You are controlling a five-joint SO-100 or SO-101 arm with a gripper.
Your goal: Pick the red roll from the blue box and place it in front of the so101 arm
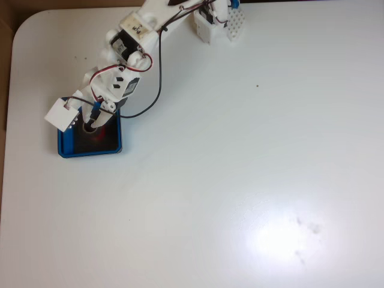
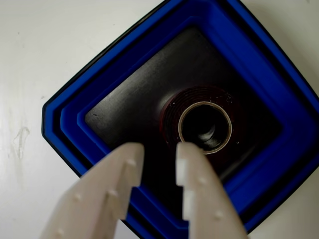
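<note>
The blue box (image 2: 269, 84) is a shallow square tray with a black floor, sitting near the table's left edge in the fixed view (image 1: 90, 153). Flat on its floor lies the red roll (image 2: 170, 113), dark red around a tan core ring; in the fixed view only a red patch (image 1: 101, 132) of it shows beside the gripper. The so101 arm (image 1: 129, 42) reaches down from the top of the fixed view. Its white gripper (image 2: 159, 152) hovers over the box (image 1: 90, 127), open, with nothing between its fingers. One fingertip (image 2: 187, 154) is just at the roll's near-left edge.
The arm's white base (image 1: 216, 24) stands at the table's top edge. The white table (image 1: 240, 180) spreads wide to the right and below the box. The table's rounded left edge (image 1: 9, 90) lies close to the box, with brown floor beyond.
</note>
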